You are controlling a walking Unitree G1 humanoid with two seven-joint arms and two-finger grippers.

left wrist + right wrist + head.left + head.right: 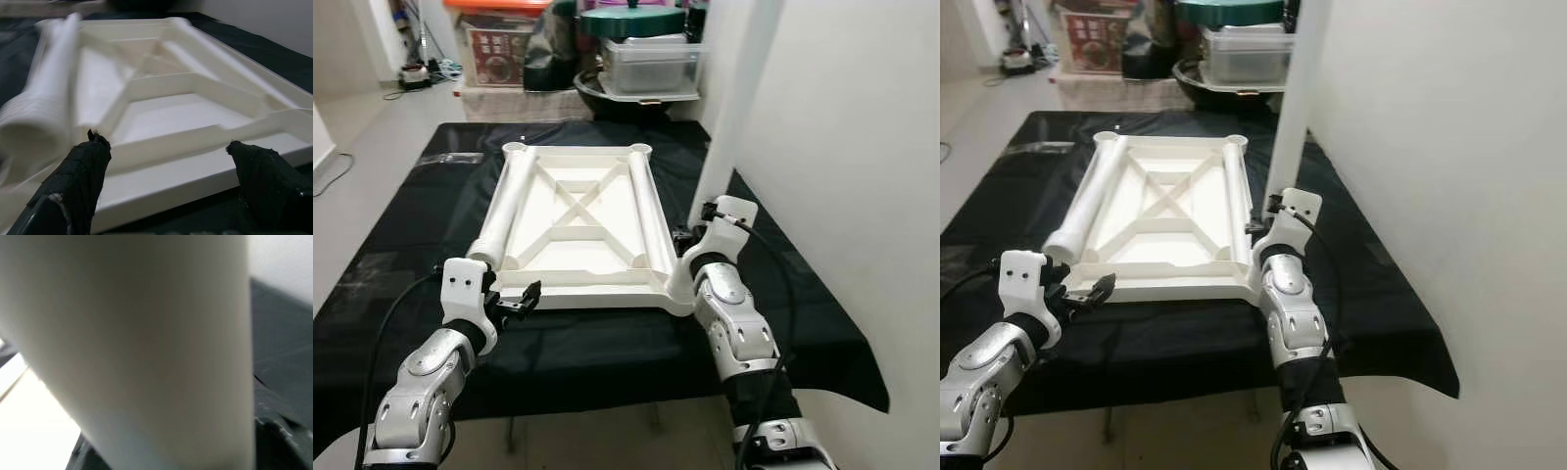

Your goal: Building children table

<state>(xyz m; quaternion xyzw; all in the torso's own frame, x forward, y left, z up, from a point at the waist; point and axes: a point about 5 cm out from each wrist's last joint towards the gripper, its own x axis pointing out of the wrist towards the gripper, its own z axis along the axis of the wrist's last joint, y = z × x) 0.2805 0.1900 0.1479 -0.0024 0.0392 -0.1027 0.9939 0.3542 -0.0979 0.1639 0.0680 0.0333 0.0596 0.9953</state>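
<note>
inverted white tabletop [578,230] lies on black cloth [411,255]. right gripper [690,238] grasps upright table leg [739,93] at tabletop's near right corner. left gripper [521,299], fingers wide, hovers at near edge beside a lying leg [504,208].

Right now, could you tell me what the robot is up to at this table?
It is assembling a white plastic tabletop lying upside down on a black cloth. The right gripper holds a white leg upright at the near right corner. The left gripper, fingers open, hovers at the near edge beside another leg lying flat.
</note>
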